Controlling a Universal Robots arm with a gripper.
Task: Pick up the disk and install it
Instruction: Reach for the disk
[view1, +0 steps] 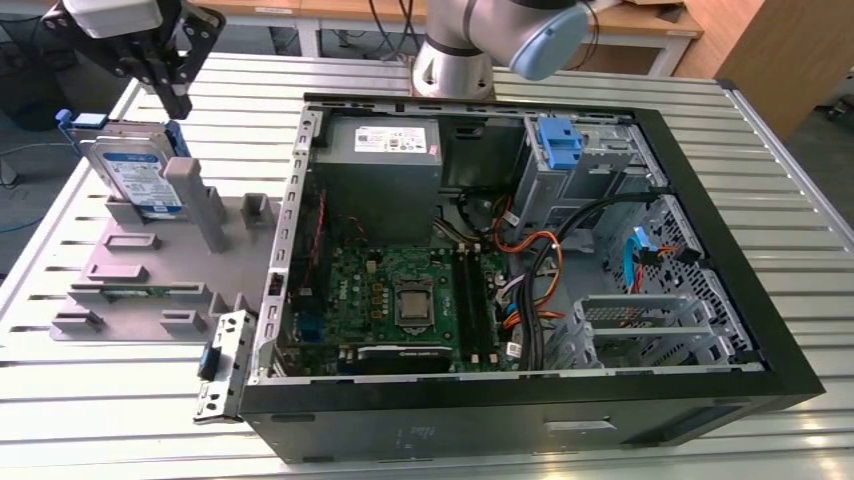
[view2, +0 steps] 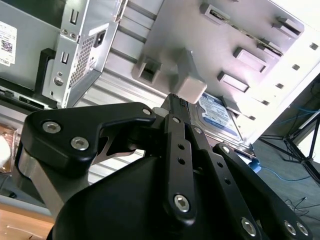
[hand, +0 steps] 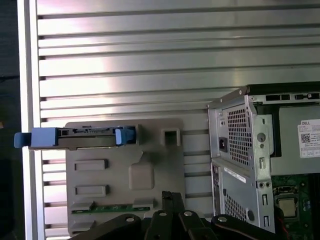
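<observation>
The disk (view1: 134, 178) is a silver drive with a white-and-blue label and blue rails. It stands on edge in a slot at the far end of a grey holder (view1: 147, 270), on the exterior view's left. My gripper (view1: 176, 108) hangs just above and a little in front of the disk's top edge, fingers pointing down, shut and holding nothing. The first wrist view looks down on the disk (hand: 80, 137) edge-on, with the gripper (hand: 172, 196) apart from it. In the second wrist view the disk's label (view2: 217, 117) shows beyond the gripper (view2: 172, 98).
An open black computer case (view1: 747, 330) lies on the slatted metal table (view1: 400, 75), right of the holder. Inside are a power supply (view1: 380, 140), a motherboard (view1: 400, 300), cables and a drive cage with a blue bracket (view1: 561, 145). The arm's base (view1: 454, 60) stands behind the case.
</observation>
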